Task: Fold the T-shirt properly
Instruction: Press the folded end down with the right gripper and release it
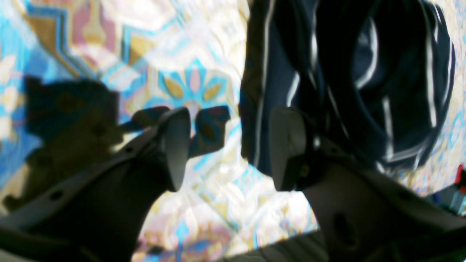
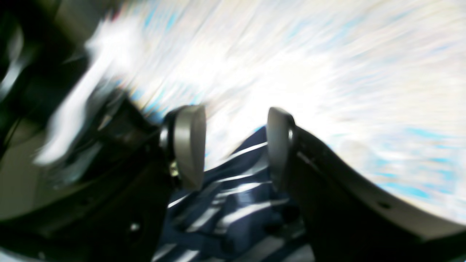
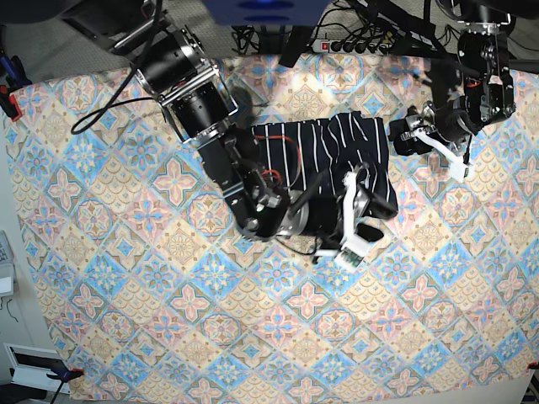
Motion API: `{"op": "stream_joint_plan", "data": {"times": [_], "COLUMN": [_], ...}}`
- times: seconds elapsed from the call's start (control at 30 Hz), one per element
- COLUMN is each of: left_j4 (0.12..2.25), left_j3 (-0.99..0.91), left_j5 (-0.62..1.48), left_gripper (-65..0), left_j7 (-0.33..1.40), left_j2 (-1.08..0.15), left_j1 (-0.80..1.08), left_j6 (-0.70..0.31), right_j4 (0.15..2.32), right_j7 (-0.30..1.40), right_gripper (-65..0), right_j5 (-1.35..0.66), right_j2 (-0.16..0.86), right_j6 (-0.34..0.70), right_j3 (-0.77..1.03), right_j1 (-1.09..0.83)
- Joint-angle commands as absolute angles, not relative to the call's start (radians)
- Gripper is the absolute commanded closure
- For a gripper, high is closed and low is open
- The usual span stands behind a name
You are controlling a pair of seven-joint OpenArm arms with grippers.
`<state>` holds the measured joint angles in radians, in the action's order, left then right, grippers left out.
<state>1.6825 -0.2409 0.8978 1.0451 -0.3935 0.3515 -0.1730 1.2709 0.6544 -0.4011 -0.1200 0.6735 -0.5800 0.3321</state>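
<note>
T-shirt (image 3: 324, 156) bunched on tabletop (image 3: 126, 320), upper centre of base view, long axis running left-right. Right gripper (image 3: 358, 223) at shirt's lower right edge, jaws released, nothing clamped; striped cloth visible just below the gap in right wrist view. Left gripper (image 3: 421, 139) just beside shirt's right end, jaws parted and empty. Right arm nearer. Left wrist view alone shows folds right of the jaws; right wrist view heavily blurred.
</note>
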Motion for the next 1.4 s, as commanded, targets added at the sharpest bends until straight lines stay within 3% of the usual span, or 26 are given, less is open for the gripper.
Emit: {"op": "stream_joint_plan", "data": {"times": [0.0, 0.07, 0.13, 0.23, 0.3, 0.57, 0.93, 1.17, 1.37], "left_j4": [1.738, 1.791, 1.831, 1.860, 1.862, 1.857, 1.771, 1.685, 1.620], "left_j3": [-0.249, -0.246, -0.242, -0.205, -0.173, -0.073, 0.051, 0.051, 0.045], "left_j5": [0.914, 0.912, 0.912, 0.912, 0.909, 0.905, 0.782, 0.628, 0.587], "left_gripper": [-33.9, -30.8, -22.0, -6.0, -1.2, -0.7, -0.6, -0.6, -0.5], "left_j7": [1.030, 1.035, 1.035, 1.035, 1.035, 1.027, 1.027, 1.010, 1.004], "left_j2": [-0.407, -0.407, -0.407, -0.403, -0.403, -0.394, -0.318, -0.278, -0.283], "left_j1": [0.361, 0.389, 0.420, 0.435, 0.438, 0.432, 0.394, 0.369, 0.308], "left_j6": [-0.180, -0.180, -0.180, -0.180, -0.180, -0.171, -0.110, -0.111, -0.111], "right_j4": [1.290, 1.291, 1.265, 1.190, 1.116, 0.938, 0.875, 0.679, 0.656], "right_j7": [0.651, 0.648, 0.648, 0.648, 0.648, 0.588, 0.552, 0.461, 0.472], "right_gripper": [-26.2, -24.4, -19.3, -6.9, -0.7, -0.7, -0.7, -0.7, -0.7], "right_j5": [-0.410, -0.410, -0.410, -0.410, -0.404, -0.197, -0.188, -0.186, -0.186], "right_j2": [-0.110, -0.090, -0.076, -0.053, -0.041, -0.042, -0.036, -0.041, 0.004], "right_j6": [0.680, 0.680, 0.680, 0.680, 0.680, 0.680, 0.680, 0.680, 0.684], "right_j3": [-0.550, -0.510, -0.478, -0.452, -0.450, -0.449, -0.449, -0.458, -0.490], "right_j1": [0.335, 0.335, 0.335, 0.343, 0.360, 0.420, 0.501, 0.522, 0.518]}}
